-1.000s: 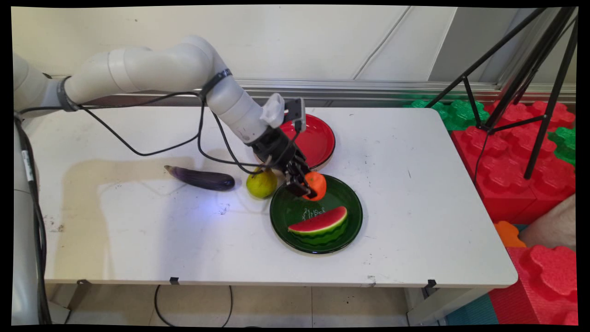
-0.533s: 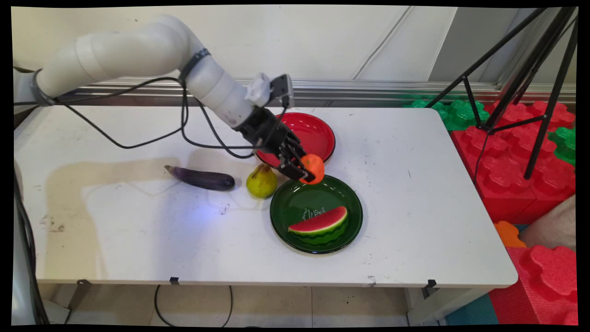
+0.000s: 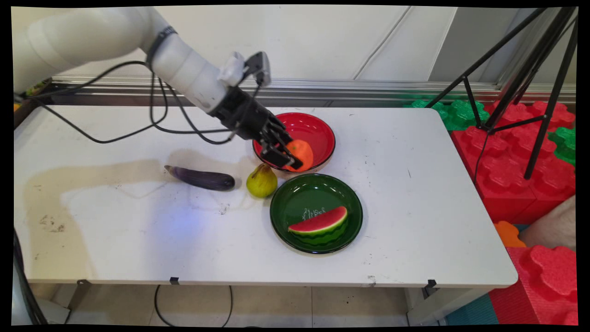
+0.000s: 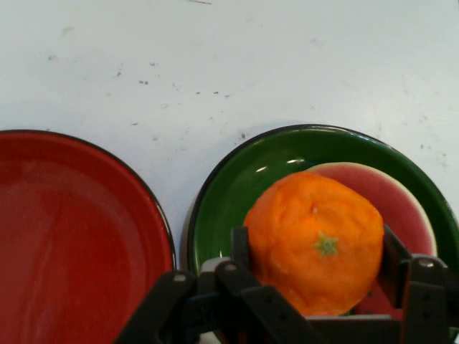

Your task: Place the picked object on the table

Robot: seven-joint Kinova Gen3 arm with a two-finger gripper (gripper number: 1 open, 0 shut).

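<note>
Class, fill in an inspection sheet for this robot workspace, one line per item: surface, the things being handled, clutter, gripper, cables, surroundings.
Surface: white table, scuffed and stained in places.
Things handled: orange held off the table, in front of the red plate in the main view; green plate carries a watermelon slice.
Clutter: pear and eggplant lie on the table left of the green plate.
Gripper: gripper shut on the orange, one finger at each side.
Cables: black cables hang from the arm above the table.
Surroundings: black tripod and red and green foam blocks at the right; wall behind.
</note>
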